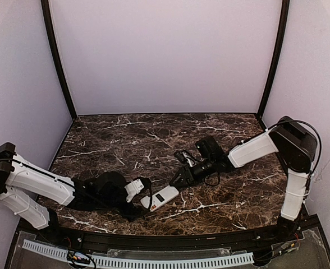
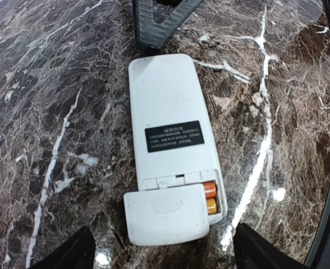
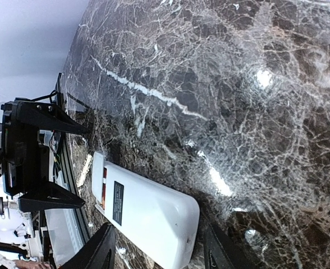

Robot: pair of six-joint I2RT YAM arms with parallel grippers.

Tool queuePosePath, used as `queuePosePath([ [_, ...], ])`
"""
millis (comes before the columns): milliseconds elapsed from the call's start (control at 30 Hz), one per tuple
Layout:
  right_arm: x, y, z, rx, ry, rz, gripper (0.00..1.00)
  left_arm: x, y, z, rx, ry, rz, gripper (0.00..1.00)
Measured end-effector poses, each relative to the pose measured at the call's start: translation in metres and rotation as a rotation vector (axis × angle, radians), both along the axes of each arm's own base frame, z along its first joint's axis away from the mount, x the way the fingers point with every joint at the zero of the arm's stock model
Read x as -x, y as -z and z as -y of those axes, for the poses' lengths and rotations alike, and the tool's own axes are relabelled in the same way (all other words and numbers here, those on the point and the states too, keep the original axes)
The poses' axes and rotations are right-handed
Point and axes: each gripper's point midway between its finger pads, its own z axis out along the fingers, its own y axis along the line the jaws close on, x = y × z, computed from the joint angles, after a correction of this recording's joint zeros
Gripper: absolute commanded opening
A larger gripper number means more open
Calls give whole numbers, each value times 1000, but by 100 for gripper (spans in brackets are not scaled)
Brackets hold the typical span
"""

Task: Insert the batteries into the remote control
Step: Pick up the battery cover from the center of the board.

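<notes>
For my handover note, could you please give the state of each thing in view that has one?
Flat white plastic remote control: lying back up on the table.
Slim orange batteries: seated in the remote, partly exposed.
Small white square cover: askew, not closed.
Left gripper: open.
Right gripper: open.

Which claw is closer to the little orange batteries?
Left. The left claw hangs open just past the end of the flat white plastic remote where the slim orange batteries show. The right claw straddles the remote's opposite end.
</notes>
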Motion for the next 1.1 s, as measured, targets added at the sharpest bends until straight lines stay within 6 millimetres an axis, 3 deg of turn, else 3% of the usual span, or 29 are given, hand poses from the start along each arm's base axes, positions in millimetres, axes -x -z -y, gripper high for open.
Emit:
queuePosePath([
  [233,-7,3,-2,9,-9,15,47,8,12,-13,6,5,6,86],
  [667,6,13,-4,47,-47,7,39,7,5,-5,50,41,56,79],
  [1100,7,15,-8,94,-41,55,38,15,22,-1,9,77,58,75],
])
